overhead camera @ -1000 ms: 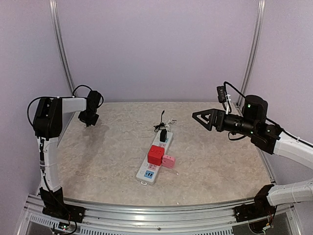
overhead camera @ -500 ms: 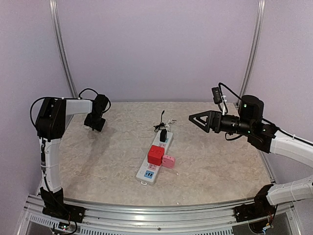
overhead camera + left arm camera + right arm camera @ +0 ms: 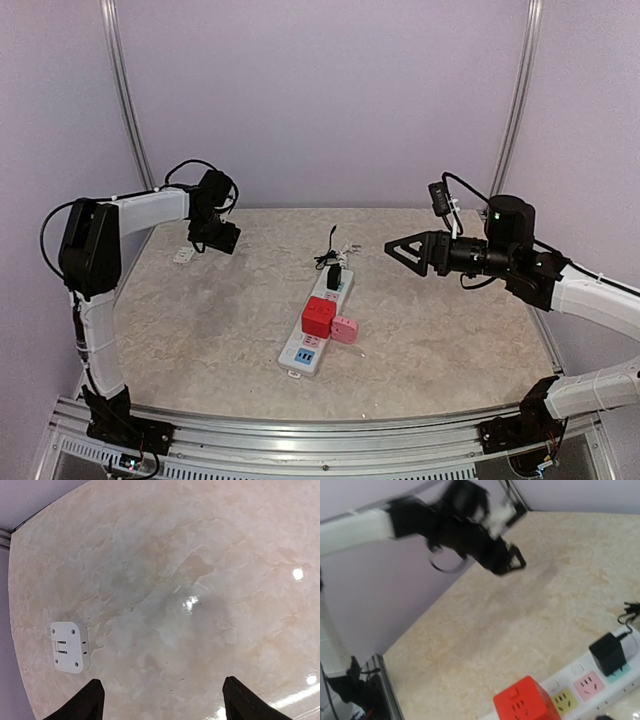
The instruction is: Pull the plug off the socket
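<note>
**Bright, even light; one smeared view**

From the top camera I get flat, bright overhead light, with only a thin, soft shadow along the socket (image 3: 318,325). My left wrist view is sharp, but white glare spots sit on the marble tabletop (image 3: 190,602) over a faint grey shadow. In the right wrist view, the left arm (image 3: 365,527) is motion-blurred.
</note>
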